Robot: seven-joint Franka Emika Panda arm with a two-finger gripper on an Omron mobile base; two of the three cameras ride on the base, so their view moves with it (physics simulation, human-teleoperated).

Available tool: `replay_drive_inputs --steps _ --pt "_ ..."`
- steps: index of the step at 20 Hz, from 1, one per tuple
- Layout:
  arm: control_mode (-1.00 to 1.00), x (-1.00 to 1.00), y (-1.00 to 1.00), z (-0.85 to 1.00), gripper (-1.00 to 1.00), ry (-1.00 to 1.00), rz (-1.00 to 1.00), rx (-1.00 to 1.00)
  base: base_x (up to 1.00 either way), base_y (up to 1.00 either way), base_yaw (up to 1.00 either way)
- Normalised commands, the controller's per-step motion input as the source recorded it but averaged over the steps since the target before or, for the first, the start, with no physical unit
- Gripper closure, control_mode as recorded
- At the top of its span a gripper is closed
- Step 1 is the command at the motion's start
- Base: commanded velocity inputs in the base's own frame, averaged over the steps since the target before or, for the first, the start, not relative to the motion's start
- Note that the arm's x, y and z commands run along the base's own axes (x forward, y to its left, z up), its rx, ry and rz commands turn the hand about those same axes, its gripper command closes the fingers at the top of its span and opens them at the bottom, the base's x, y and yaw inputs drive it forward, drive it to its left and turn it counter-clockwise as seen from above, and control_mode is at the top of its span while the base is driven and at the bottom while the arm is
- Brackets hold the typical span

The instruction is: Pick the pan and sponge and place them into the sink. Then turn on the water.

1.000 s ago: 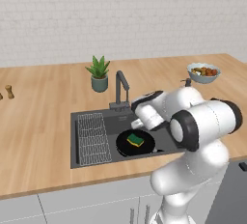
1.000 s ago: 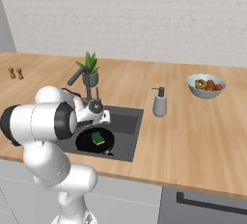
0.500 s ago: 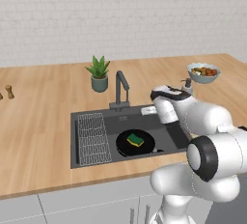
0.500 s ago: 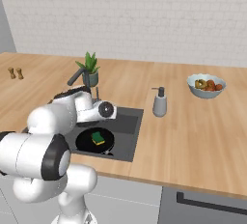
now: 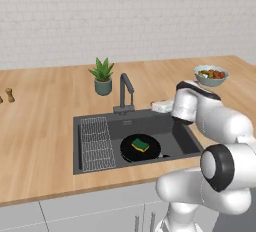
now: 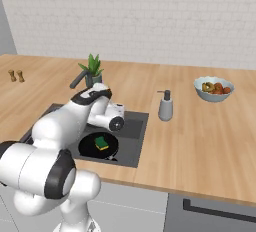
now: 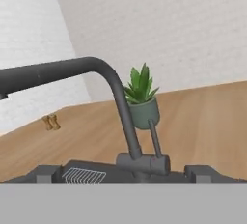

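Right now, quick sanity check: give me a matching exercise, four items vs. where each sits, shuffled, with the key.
Things:
1. sponge
2. pan
3. potted plant
4. bowl of food

Places:
A. on the counter behind the faucet
B. on the floor of the sink, beside the wire rack
C. far right of the counter
D. lying inside the pan

Pairs: 1-D, 2-B, 3-A, 4-C
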Motion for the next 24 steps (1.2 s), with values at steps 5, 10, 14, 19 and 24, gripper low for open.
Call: replay_drive_inputs --steps 5,10,14,19,24 --pt "-1.0 -0.16 0.0 -0.44 -1.0 -0.44 0.0 0.0 0.0 0.0 0.0" --pt "-1.0 -0.23 0.03 0.0 -1.0 -0.33 -0.01 0.0 0.0 0.0 0.0" --pt "-1.0 0.12 0.0 -0.09 -1.0 0.0 -0.07 0.0 0.0 0.0 0.0" --pt "-1.0 0.46 0.0 -0.05 -1.0 0.08 -0.04 0.0 0.0 0.0 0.0" --pt "-1.0 0.13 0.14 0.0 -1.0 0.0 0.0 0.0 0.0 0.0 0.0"
